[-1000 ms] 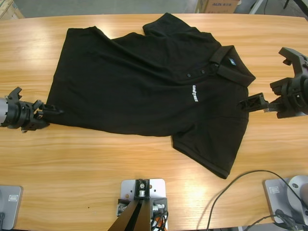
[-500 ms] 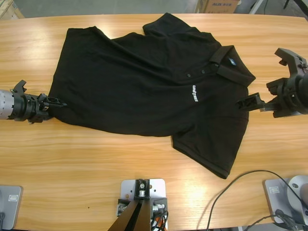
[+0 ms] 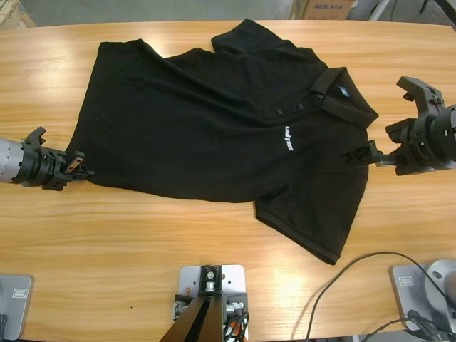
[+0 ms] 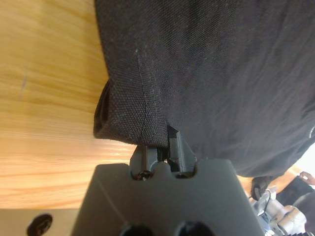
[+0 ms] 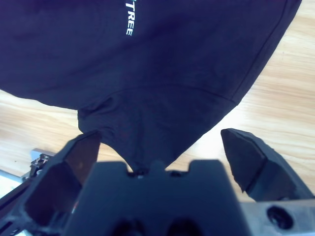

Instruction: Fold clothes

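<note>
At the left edge of the high view we see the left end effector (image 3: 77,164) clenched on the bottom hem corner of the black polo shirt (image 3: 214,121); the left wrist view shows the hem (image 4: 133,120) pinched between its closed jaws. At the right edge, the right end effector (image 3: 388,125) stands released, jaws wide apart, one jaw at the shirt's shoulder edge beside the sleeve (image 3: 313,221). The shirt lies spread flat across the middle of the wooden counter (image 3: 107,242), collar (image 3: 342,92) toward the right, white chest lettering (image 3: 288,137) facing up.
</note>
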### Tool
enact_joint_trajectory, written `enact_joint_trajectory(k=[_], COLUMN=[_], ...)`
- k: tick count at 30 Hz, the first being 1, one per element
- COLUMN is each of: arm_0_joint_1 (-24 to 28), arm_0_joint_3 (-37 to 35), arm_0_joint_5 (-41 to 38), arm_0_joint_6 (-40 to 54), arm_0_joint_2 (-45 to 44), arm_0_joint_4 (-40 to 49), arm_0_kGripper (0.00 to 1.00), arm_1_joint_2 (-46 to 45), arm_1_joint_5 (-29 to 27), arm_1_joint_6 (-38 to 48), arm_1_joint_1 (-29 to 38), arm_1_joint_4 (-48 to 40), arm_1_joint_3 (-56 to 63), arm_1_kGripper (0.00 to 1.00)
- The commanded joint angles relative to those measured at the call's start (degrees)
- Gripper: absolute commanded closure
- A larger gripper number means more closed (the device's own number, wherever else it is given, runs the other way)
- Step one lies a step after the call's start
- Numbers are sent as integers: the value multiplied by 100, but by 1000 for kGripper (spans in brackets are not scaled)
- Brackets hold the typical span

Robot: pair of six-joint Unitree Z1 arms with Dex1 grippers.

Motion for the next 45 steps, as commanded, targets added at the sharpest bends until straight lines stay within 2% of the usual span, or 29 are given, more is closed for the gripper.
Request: enact_joint_trajectory(k=[1, 5, 11, 16, 21, 22, 23, 24, 25, 28, 33, 36, 39, 42, 45], arm_0_joint_1=[-7, -4, 37, -60, -84, -88, -105, -144, -176, -193, -148, 104, 503, 633, 584], arm_0_joint_3=[-470, -1310, -2426, -2762, -3101, -3163, -3217, -3265, -3305, -3295, -2897, -2257, -1695, -1658, -1920], arm_0_joint_5=[-60, -157, -547, -581, -661, -760, -832, -929, -1094, -1561, -1600, -1236, -1136, -758, -479], arm_0_joint_6=[84, 111, 111, 128, 459, 571, 775, 1088, 1357, 1819, 2206, 2185, 2007, 1774, 1450], arm_0_joint_2=[130, 288, 1411, 2019, 2188, 2195, 2190, 2176, 2176, 2116, 1506, 993, 865, 810, 974], arm_0_joint_4=[200, 639, 803, 796, 499, 474, 413, 293, 188, 40, 265, 495, 434, 444, 476], arm_0_kGripper=[1000, 1000, 1000, 1000, 1000, 705, 289, 86, 17, 4, 0, 0, 0, 0, 0], arm_1_joint_2=[137, 146, 299, 341, 411, 429, 455, 484, 506, 522, 520, 469, 466, 468, 489], arm_1_joint_5=[121, 140, 200, 226, 249, 252, 252, 254, 261, 281, 286, 270, 261, 279, 279], arm_1_joint_6=[64, 64, 15, -22, -33, -33, -33, -33, -33, -24, -8, -12, -24, -26, -24], arm_1_joint_1=[66, 66, 66, 66, 79, 89, 109, 138, 184, 284, 307, 316, 330, 356, 365], arm_1_joint_4=[-86, -118, -171, -186, -243, -276, -308, -327, -345, -373, -425, -434, -434, -447, -469], arm_1_joint_3=[168, 170, 175, 181, 184, 184, 184, 175, 165, 161, 161, 170, 175, 181, 184], arm_1_kGripper=[0, 0, 0, 0, 0, 0, 0, 0, 0, 0, 0, 0, 0, 0, 0])
